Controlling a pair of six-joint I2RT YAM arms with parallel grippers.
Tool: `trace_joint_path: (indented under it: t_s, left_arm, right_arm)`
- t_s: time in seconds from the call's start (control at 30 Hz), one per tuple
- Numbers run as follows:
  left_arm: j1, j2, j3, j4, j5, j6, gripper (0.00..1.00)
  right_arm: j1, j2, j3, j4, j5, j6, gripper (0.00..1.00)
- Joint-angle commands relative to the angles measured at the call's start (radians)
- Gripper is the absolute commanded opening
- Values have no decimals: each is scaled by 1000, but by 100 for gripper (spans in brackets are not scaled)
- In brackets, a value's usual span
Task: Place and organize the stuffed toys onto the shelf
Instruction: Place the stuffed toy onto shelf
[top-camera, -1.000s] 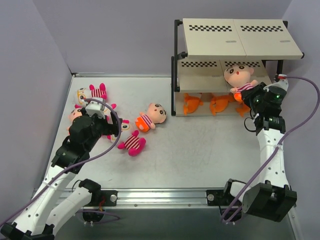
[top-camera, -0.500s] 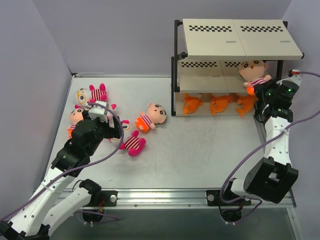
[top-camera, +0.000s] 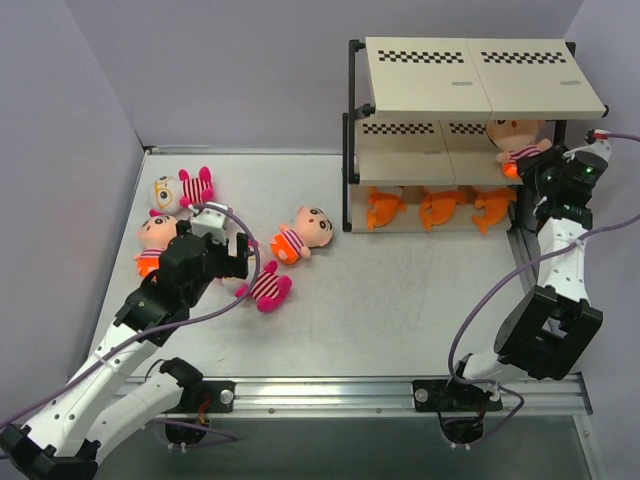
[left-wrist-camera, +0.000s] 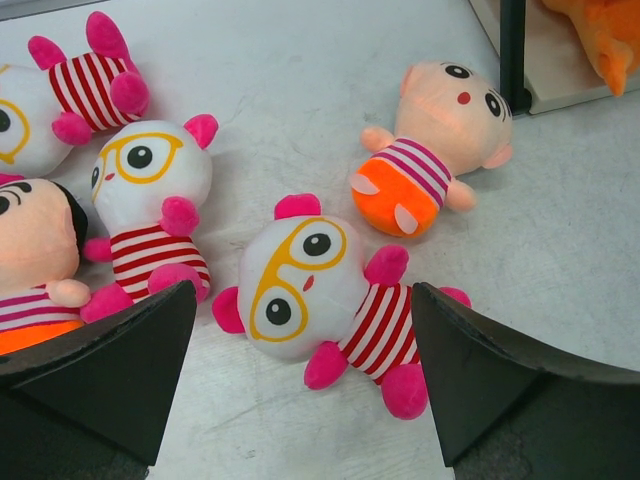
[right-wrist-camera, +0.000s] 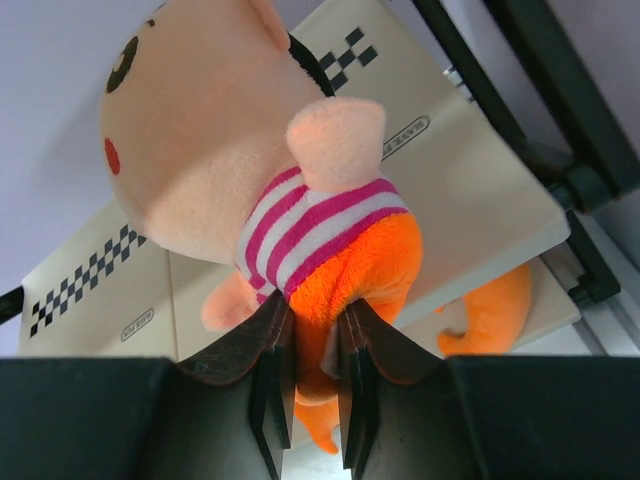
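Note:
My right gripper (right-wrist-camera: 315, 320) is shut on the orange bottom of a peach-headed striped doll (right-wrist-camera: 230, 140). It holds that doll (top-camera: 512, 135) at the right end of the shelf's (top-camera: 430, 85) middle board (right-wrist-camera: 470, 190). Three orange sharks (top-camera: 440, 208) lie on the bottom tier. My left gripper (left-wrist-camera: 303, 300) is open above a pink toy with yellow glasses (left-wrist-camera: 310, 285), one finger (left-wrist-camera: 110, 370) on each side, not touching it. Another striped doll (left-wrist-camera: 430, 150) lies just beyond it.
More toys lie at the table's left: two glasses toys (left-wrist-camera: 150, 190) (top-camera: 185, 185) and a doll (top-camera: 153, 240). The shelf's black post (left-wrist-camera: 512, 50) stands right of the loose doll. Grey walls close in the left and back sides.
My right arm has carried the striped doll rightwards and back to the right end of the middle tier. My left arm has stayed in place, over the pink glasses toy.

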Motion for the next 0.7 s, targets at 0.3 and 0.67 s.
trace_joint_path:
  t_s: [0.3,0.67]
  left_arm:
    - [-10,29,3,26,-16,21,97]
    - [-10,40,2,27,-15,24,97]
  right_arm:
    - [-35,83,126,45,-37,-16,38]
    - [-41,111,94,108,-25,34,55]
